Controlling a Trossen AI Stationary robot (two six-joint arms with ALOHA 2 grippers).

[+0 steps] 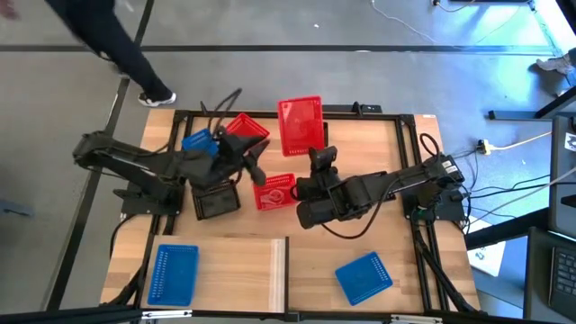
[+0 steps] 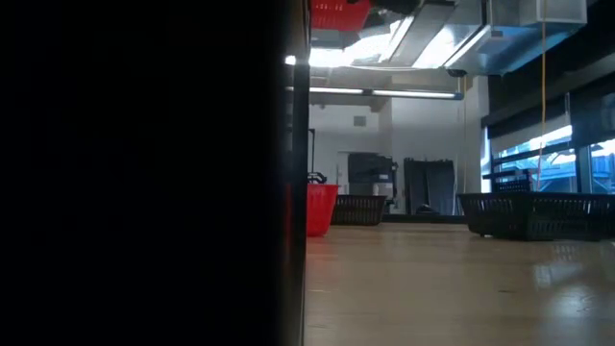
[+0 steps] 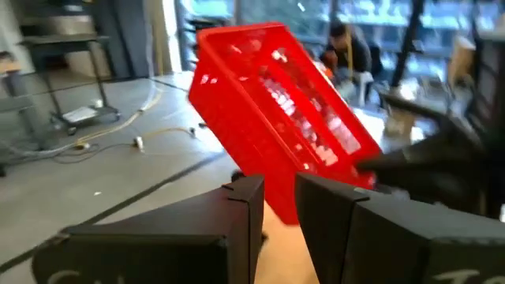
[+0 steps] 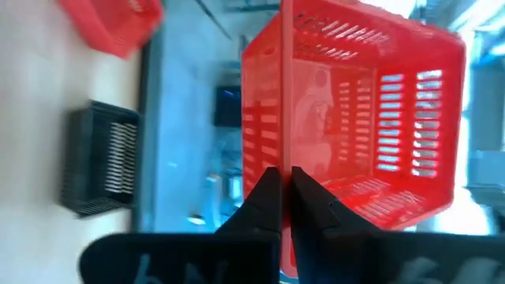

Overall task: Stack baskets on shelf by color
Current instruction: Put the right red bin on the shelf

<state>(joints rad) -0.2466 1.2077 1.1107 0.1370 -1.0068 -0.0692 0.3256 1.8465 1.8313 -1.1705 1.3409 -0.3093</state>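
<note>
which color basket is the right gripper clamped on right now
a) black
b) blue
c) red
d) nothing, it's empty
c: in the right wrist view the right gripper has its fingers pinched shut on the rim of a red basket, which it holds up off the table.

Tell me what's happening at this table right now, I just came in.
Two robot arms are sorting small plastic baskets. The right hand is shut on the rim of a red basket, held up off the table at the far edge. The left hand is empty and part open, near that same basket. Another red basket sits between the arms. One blue basket already lies on the pale shelf; another blue one waits nearby.
</note>
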